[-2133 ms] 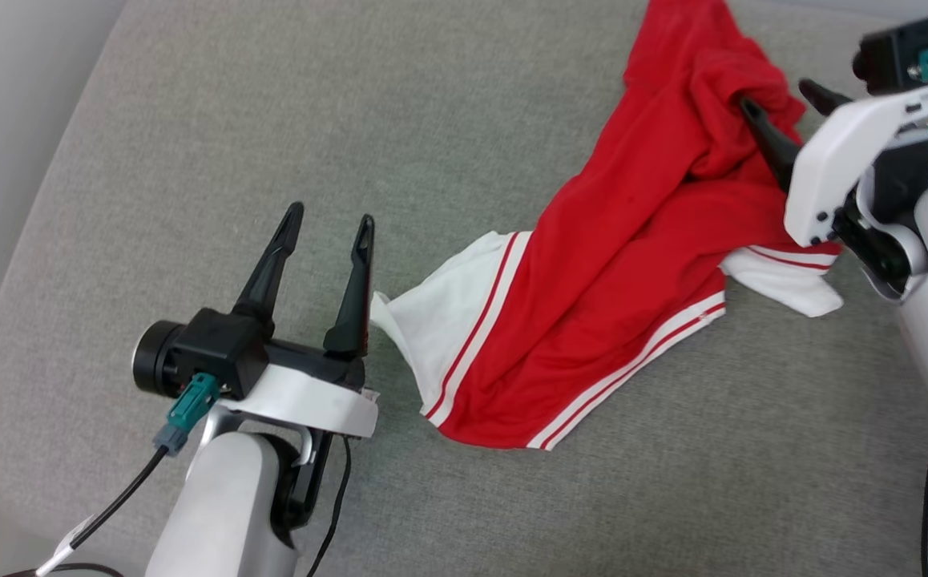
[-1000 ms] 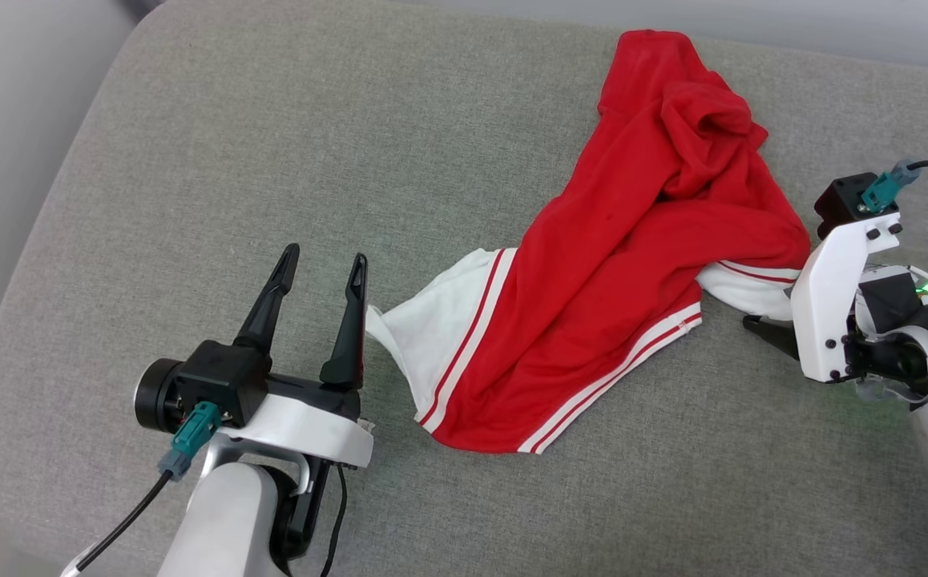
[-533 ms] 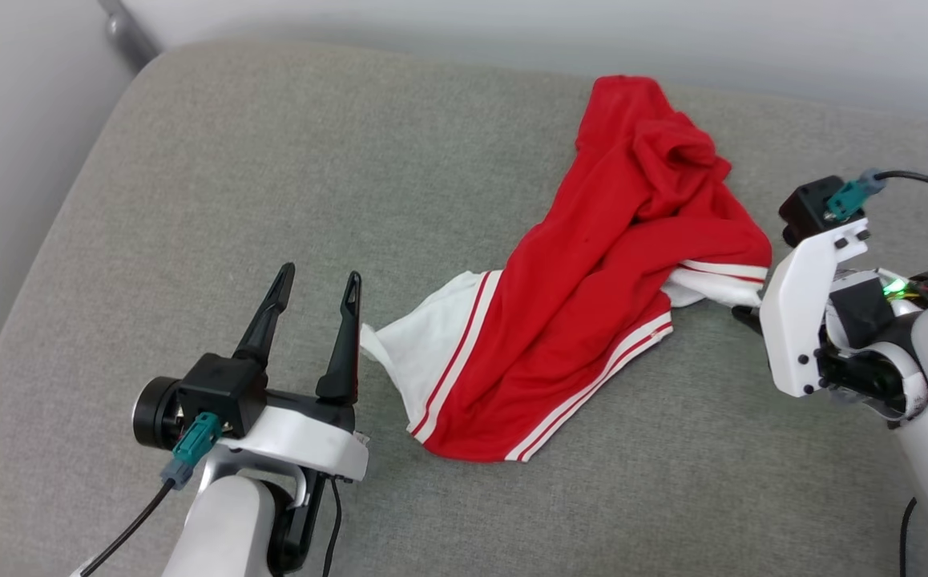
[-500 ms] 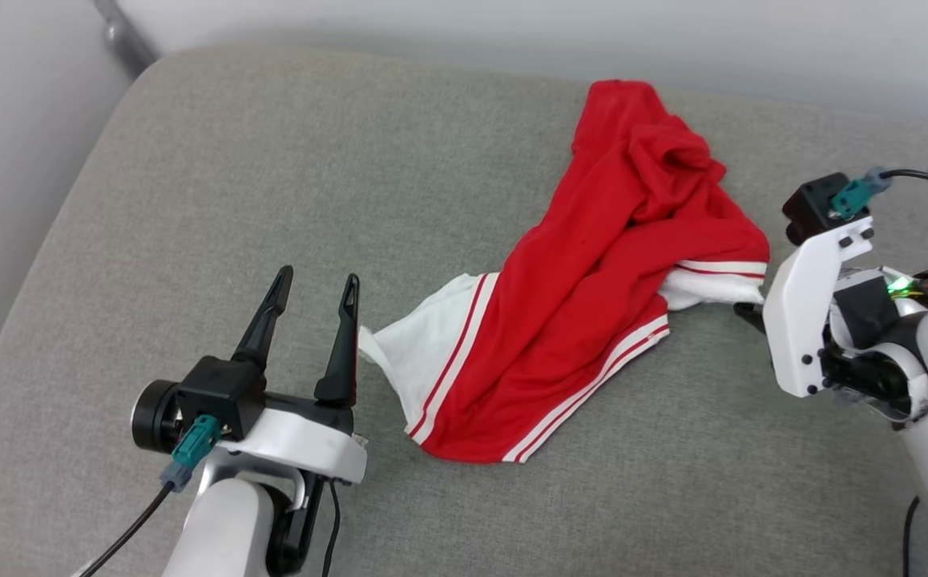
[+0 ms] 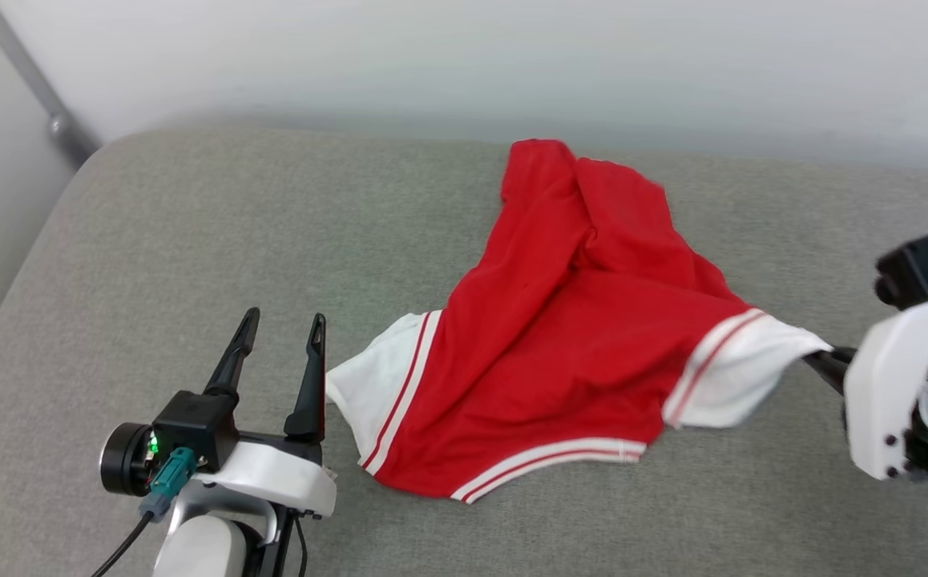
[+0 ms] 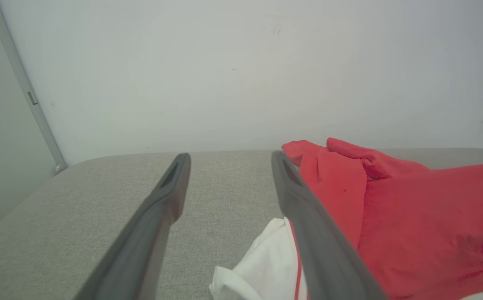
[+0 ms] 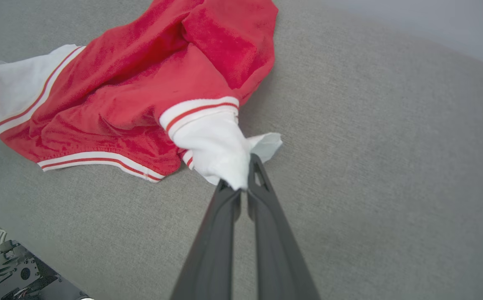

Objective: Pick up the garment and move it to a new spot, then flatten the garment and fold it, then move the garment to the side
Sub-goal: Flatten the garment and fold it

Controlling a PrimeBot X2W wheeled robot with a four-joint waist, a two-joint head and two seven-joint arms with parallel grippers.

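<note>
Red soft jersey T-shirt, white sleeves, red-and-white stripe trim: lies rumpled on grey woven-fabric cushion, right of centre in head view, red body bunched toward cushion's far edge, striped neckline toward near edge. Right-hand white sleeve drawn out sideways toward robot's right. Right gripper: dark fingers pressed together, pinching tip of that sleeve. Other white sleeve just beside left gripper; contact unclear. Left gripper fingers spread wide, nothing between them. Pale plain wall behind cushion.
</note>
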